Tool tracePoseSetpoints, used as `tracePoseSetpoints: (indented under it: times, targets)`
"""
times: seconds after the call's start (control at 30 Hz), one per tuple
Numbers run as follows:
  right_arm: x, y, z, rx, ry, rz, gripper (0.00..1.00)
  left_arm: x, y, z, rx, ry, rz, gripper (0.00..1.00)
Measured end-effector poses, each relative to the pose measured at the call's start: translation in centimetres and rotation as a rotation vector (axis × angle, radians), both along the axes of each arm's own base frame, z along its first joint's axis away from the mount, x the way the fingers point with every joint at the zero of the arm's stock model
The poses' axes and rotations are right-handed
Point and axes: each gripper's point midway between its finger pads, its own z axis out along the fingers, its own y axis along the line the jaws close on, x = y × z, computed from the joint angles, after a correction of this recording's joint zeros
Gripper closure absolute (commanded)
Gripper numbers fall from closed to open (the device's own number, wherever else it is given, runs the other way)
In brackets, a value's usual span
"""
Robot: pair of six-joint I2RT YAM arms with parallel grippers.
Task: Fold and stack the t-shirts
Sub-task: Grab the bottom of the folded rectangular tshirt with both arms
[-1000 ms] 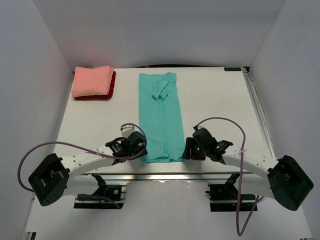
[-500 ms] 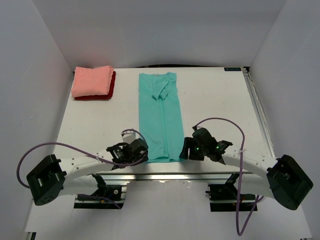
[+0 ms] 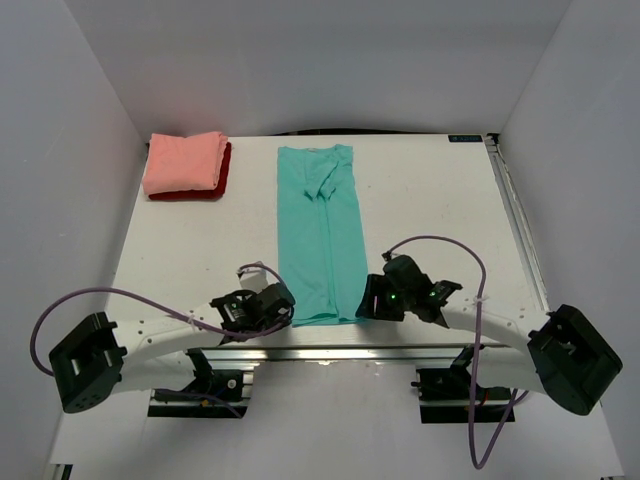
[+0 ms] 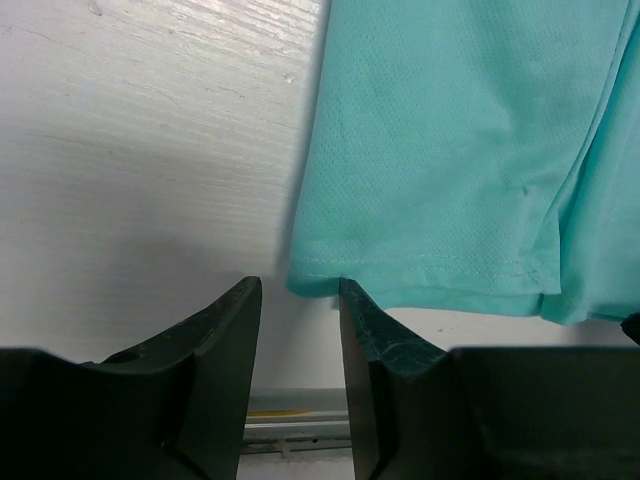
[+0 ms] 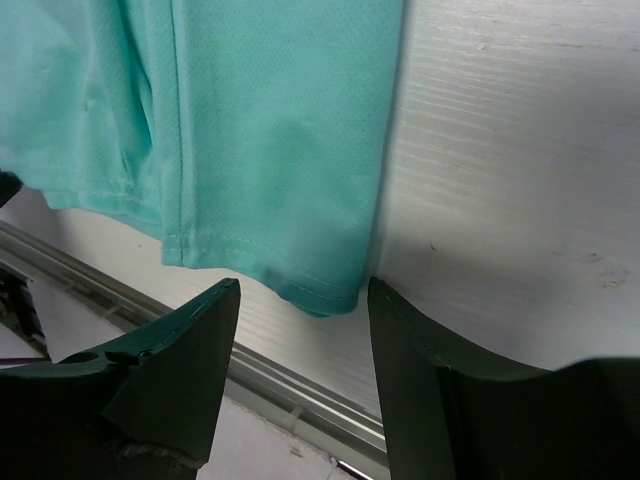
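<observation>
- Teal shirt (image 3: 322, 240): folded into a long narrow strip; lies flat on the middle of the tabletop (image 3: 440, 200); runs from the far edge to the near edge; hem at the near edge.
- Pink shirt (image 3: 185, 162): folded; stacked on the folded red shirt (image 3: 190, 195); both at the far left corner of the tabletop; well apart from the teal shirt.
- Left fingers (image 4: 215, 340): low over the tabletop at the near left corner of the teal hem; partly apart, with a narrow gap between them; the hem corner sits at the mouth of that gap, one tip right at the hem edge; no cloth clamped.
- Right fingers (image 5: 170, 350): low at the near right corner of the teal hem; spread wide; the hem corner lies between the two tips; no cloth pinched.
- Both sets of fingers point mostly down, one on each side of the strip.
</observation>
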Motion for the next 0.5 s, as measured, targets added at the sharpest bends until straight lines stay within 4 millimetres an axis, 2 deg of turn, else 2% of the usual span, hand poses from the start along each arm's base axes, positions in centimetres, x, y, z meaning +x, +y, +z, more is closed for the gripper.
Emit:
tracePoseSetpoints:
  times: [0.17,0.43,0.5]
  targets:
    - [0.1,0.6,-0.1,0.020,0.007,0.005,0.44,0.2,0.1,-0.2,0.010,-0.006,0.007,0.57]
    - [0.2,1.2,-0.2,0.041,0.010,0.017,0.49,0.5,0.0,-0.9,0.032,-0.003,0.013,0.58]
    - [0.2,1.3,-0.2,0.045,0.013,0.019,0.52,0.7,-0.1,-0.8,0.036,-0.010,0.017,0.62]
